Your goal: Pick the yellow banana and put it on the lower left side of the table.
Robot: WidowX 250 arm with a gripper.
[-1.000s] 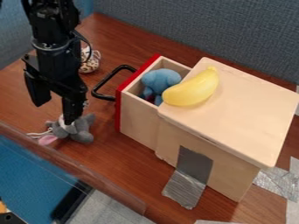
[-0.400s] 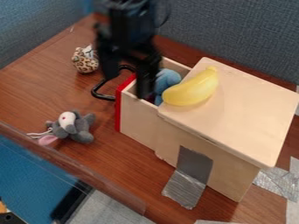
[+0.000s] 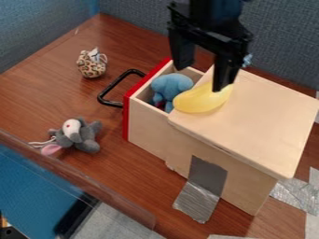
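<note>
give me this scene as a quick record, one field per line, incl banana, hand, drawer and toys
banana: yellow banana, on the near left corner of the wooden box's top, beside the drawer
hand: black hand, open, over the banana, one finger partly in front of it
drawer: pulled out, red front, black handle
toy in drawer: blue plush
toys on table: gray plush lower left, leopard-print one upper left
task status: banana not yet on the table
</note>
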